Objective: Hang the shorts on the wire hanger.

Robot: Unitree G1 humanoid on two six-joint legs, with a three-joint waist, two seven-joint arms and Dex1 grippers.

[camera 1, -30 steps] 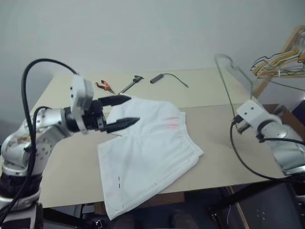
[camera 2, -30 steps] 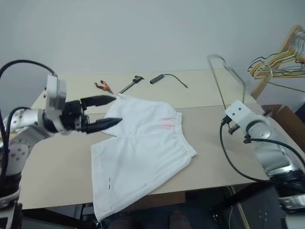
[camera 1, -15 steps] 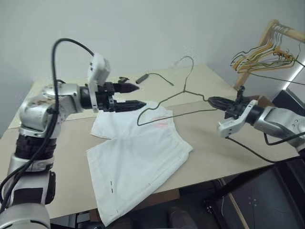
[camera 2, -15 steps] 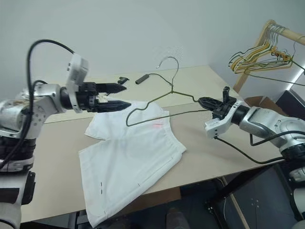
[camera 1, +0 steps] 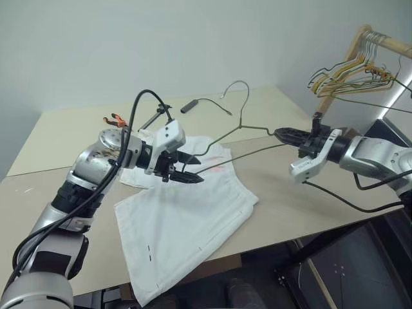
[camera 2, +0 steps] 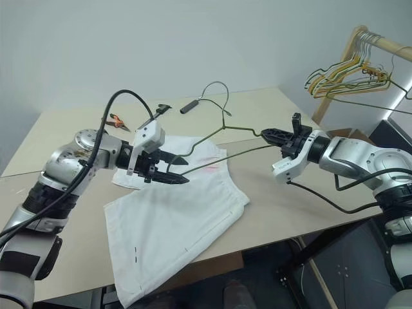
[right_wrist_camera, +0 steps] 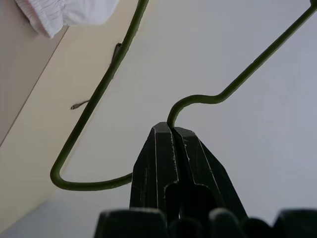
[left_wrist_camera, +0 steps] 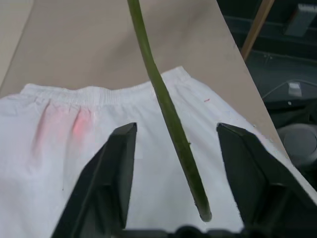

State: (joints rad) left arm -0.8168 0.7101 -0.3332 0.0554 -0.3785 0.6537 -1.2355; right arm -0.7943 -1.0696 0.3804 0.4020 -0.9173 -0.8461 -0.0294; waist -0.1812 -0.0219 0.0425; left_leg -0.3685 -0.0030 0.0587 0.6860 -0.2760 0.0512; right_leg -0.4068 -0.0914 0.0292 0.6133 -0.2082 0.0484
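Right pincer [camera 2: 269, 134] clamped on hanger [camera 2: 212, 143] corner, holding it level above tabletop [camera 2: 270, 199]. Left pincer [left_wrist_camera: 173, 163] half open, wire between fingers, not gripped. Shorts [camera 2: 170, 219] flat on tabletop beneath. Hanging not begun: lifting and threading shorts remain.

- One pair of white shorts [camera 1: 187, 212] lay on the desk [camera 1: 58, 135].
- One wire hanger [camera 1: 241, 129] was there.
- Two grippers: the left gripper [camera 1: 187, 168] and the right gripper [camera 1: 283, 134], two black fingers each.
- One bunch of hangers [camera 1: 347, 77] hung on a wooden rack; their number was unclear.
- One orange-handled tool [camera 1: 116, 120].
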